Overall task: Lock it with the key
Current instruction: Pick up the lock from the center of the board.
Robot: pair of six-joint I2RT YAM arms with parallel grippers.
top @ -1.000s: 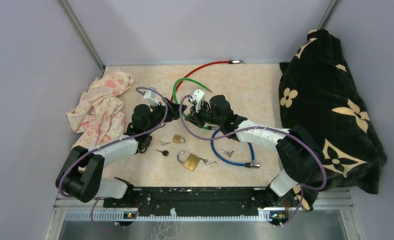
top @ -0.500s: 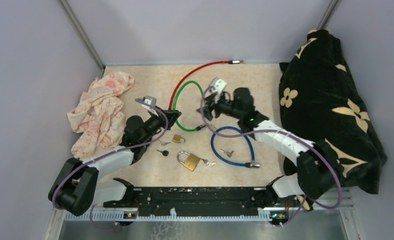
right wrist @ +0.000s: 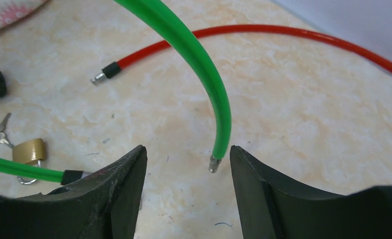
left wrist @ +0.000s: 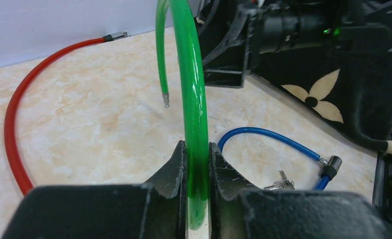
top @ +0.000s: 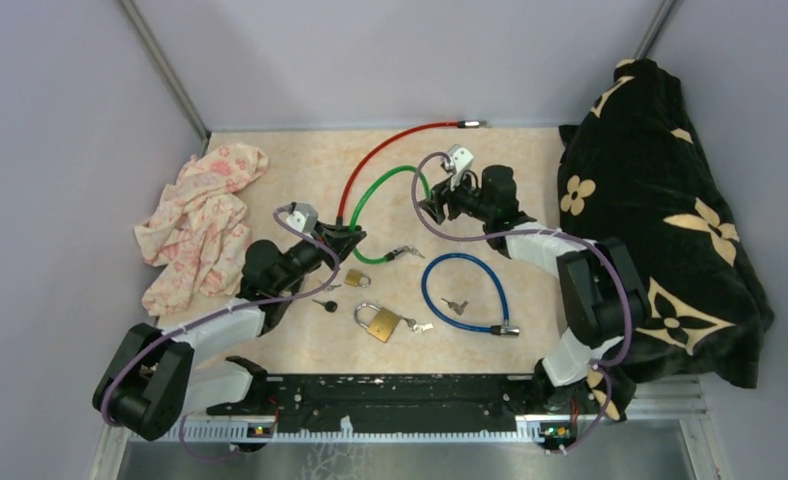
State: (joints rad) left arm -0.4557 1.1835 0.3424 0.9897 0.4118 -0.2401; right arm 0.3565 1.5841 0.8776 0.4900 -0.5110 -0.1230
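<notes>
I am pinching the glossy green plastic-coated cable lock upright in the left gripper, while the right gripper, open and empty, is hovering above the counter with the cable's metal pin end hanging tip-down just ahead between its jaws.

The desk is beige with marble veining. There is a green cable, a red cable, a blue cable and a brass-yellow padlock. The cloth at left is cream with pink flowers, the blanket at right black with cream blossoms
</notes>
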